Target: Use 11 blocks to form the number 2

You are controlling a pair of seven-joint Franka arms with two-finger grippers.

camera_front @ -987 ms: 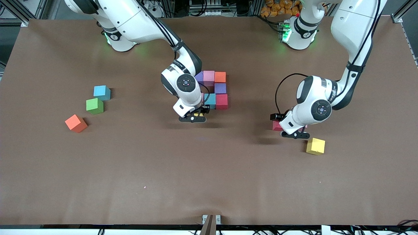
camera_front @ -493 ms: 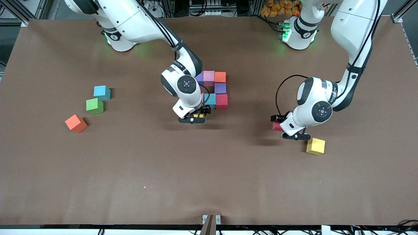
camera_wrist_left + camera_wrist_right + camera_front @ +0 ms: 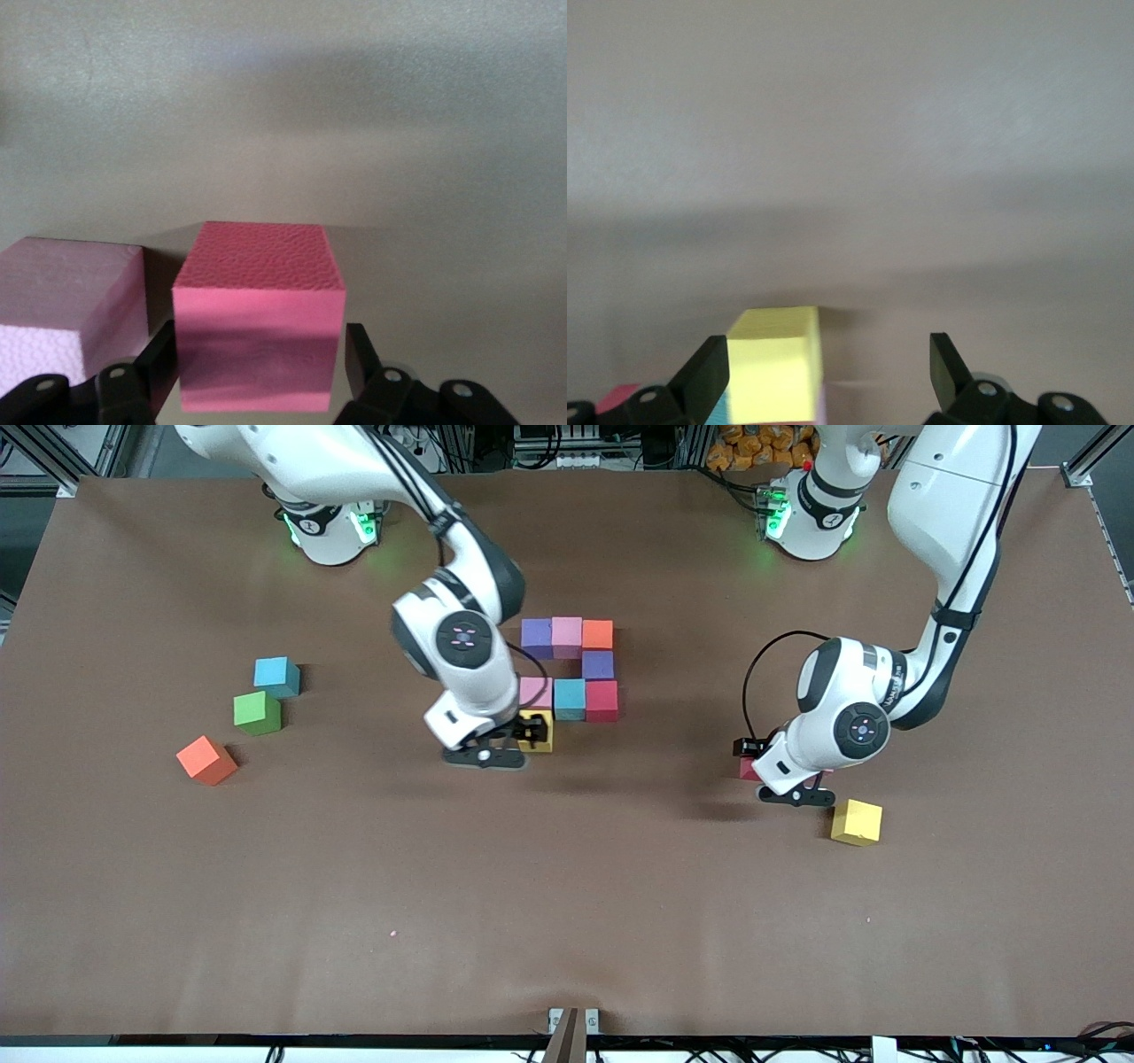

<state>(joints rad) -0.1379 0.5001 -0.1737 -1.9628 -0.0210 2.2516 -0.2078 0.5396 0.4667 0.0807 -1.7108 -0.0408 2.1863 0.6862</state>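
The number 2 stands partly built mid-table: purple (image 3: 536, 636), pink (image 3: 567, 633) and orange (image 3: 597, 634) blocks in a row, then purple (image 3: 598, 664), then pink (image 3: 536, 691), light blue (image 3: 570, 698) and red (image 3: 601, 700), with yellow (image 3: 538, 731) nearest the camera. My right gripper (image 3: 487, 757) hangs open just beside that yellow block (image 3: 775, 363), its jaws (image 3: 826, 354) holding nothing. My left gripper (image 3: 797, 793) is low over a red block (image 3: 750, 768). Its fingers (image 3: 259, 354) straddle this block (image 3: 257, 301): one finger touches, the other shows a thin gap. A pale pink block (image 3: 71, 301) lies beside it.
Toward the right arm's end of the table lie loose light blue (image 3: 276, 676), green (image 3: 257, 713) and orange (image 3: 205, 760) blocks. A second yellow block (image 3: 857, 821) sits near the left gripper, closer to the camera.
My right gripper has let go of the yellow block and slid off it toward the right arm's end. The left gripper's fingers have drawn in around the red block.
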